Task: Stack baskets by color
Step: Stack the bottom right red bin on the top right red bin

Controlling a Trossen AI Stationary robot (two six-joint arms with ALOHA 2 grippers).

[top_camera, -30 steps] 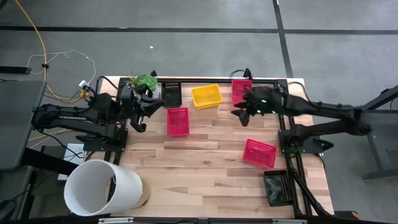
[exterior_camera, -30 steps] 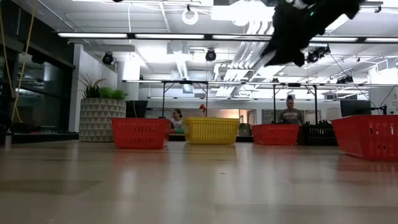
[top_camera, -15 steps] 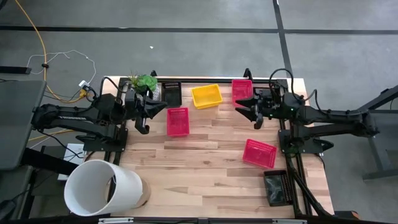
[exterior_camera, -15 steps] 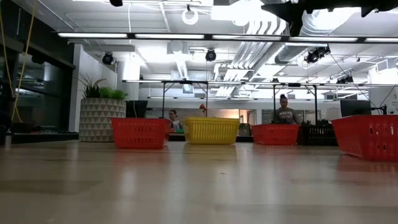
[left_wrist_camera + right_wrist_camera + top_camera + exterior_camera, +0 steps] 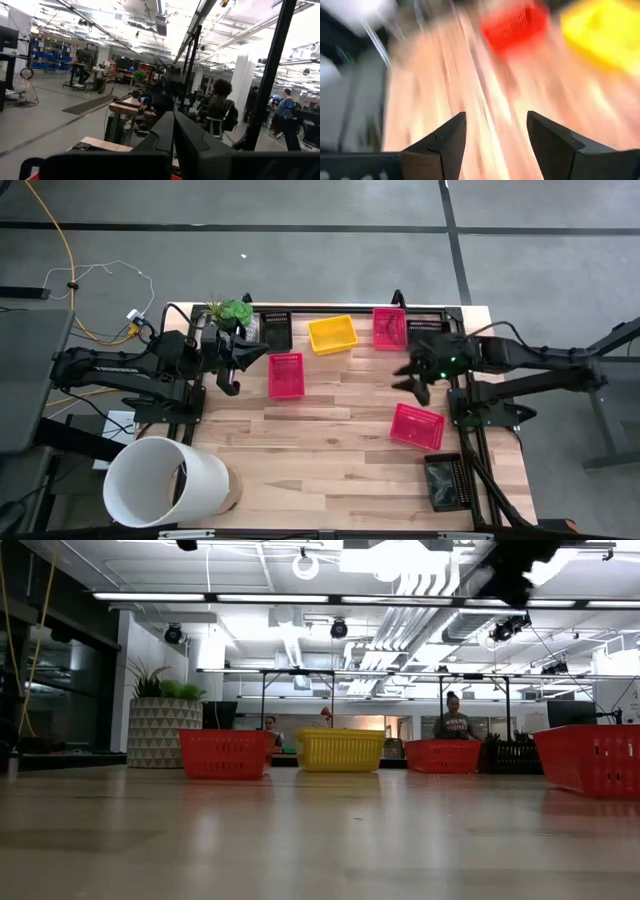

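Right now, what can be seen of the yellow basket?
The yellow basket is a small rectangular plastic tub with perforated grid walls, upright, open side up and apparently empty. It sits slightly turned near the table's far edge, between a black basket and a pink-red basket, touching neither. No claw is on it.

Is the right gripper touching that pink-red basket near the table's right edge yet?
Apart. In the high view the right gripper, open, sits over bare wood, with a strip of table between it and the pink-red basket. Its wrist view shows nothing between the fingers.
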